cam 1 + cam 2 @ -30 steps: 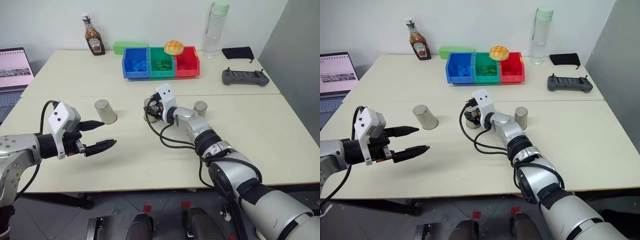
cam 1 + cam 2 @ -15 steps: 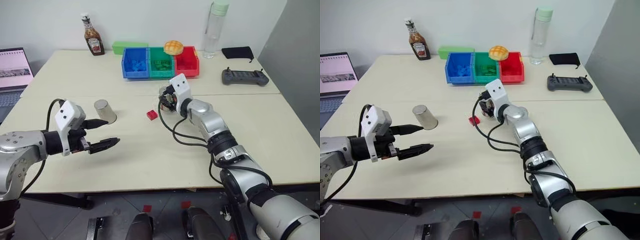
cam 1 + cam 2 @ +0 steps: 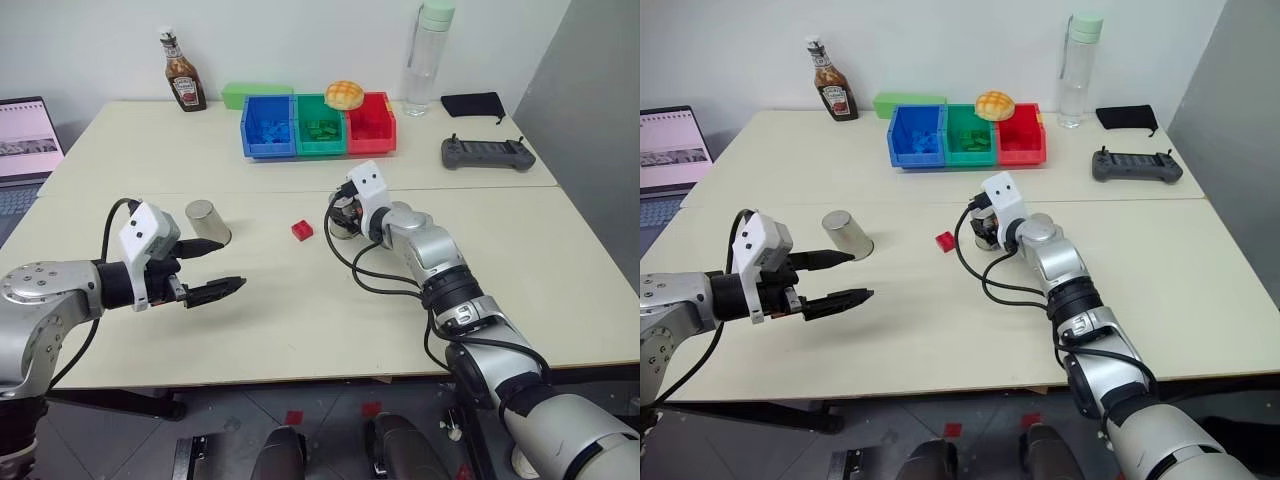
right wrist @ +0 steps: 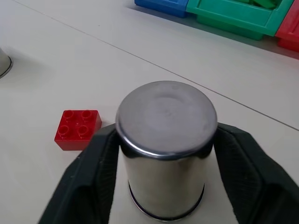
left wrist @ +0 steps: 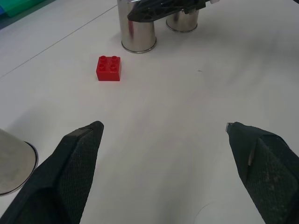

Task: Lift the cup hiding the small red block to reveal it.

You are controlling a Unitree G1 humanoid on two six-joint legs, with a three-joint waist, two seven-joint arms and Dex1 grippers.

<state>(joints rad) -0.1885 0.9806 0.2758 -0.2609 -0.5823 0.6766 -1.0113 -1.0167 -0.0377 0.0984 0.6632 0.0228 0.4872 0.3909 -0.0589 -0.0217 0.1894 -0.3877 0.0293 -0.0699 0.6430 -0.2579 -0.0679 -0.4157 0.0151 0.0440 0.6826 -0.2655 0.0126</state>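
Observation:
The small red block (image 3: 301,230) lies uncovered on the table, also in the left wrist view (image 5: 108,68). Just right of it stands the cup (image 4: 166,149), upside down on the table, and my right gripper (image 3: 345,216) is opening around it, one finger (image 4: 93,182) at each side. A second cup (image 3: 207,221) stands to the left, just beyond my left gripper (image 3: 232,264), which is open and holds nothing. A third cup (image 5: 182,21) stands to the right of the one at my right gripper.
Blue (image 3: 268,127), green (image 3: 322,127) and red (image 3: 371,123) bins line the back, a bun (image 3: 345,94) on top. A sauce bottle (image 3: 183,70), water bottle (image 3: 422,55), controller (image 3: 487,153) and laptop (image 3: 25,140) stand further out.
My right gripper lifted the middle cup off the red block, carried it to the right and set it down beside the block. The left arm barely moved.

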